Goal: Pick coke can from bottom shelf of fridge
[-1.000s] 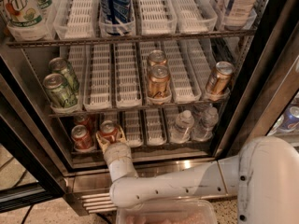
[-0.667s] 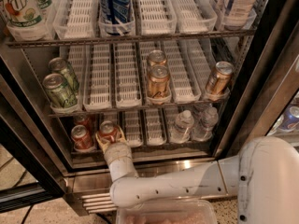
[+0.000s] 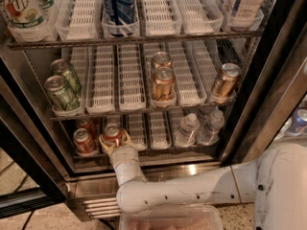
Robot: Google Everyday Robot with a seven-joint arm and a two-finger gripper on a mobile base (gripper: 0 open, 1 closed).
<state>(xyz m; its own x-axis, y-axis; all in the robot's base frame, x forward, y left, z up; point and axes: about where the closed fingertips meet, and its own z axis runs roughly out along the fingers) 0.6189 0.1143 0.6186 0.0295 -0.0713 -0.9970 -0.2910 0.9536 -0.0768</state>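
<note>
The fridge (image 3: 96, 188) stands open in the camera view. On its bottom shelf (image 3: 158, 145) a red coke can (image 3: 113, 132) stands in the second lane from the left. My gripper (image 3: 114, 142) reaches in from below on the white arm. Its cream fingers (image 3: 125, 138) hug the can on both sides. Two more coke cans (image 3: 83, 140) stand in the leftmost lane, one behind the other.
Clear water bottles (image 3: 186, 128) stand at the right of the bottom shelf. Green cans (image 3: 61, 92) and copper-gold cans (image 3: 163, 83) stand on the rack above. The black door frame (image 3: 268, 80) runs down the right. A plastic tub (image 3: 170, 218) sits under my arm.
</note>
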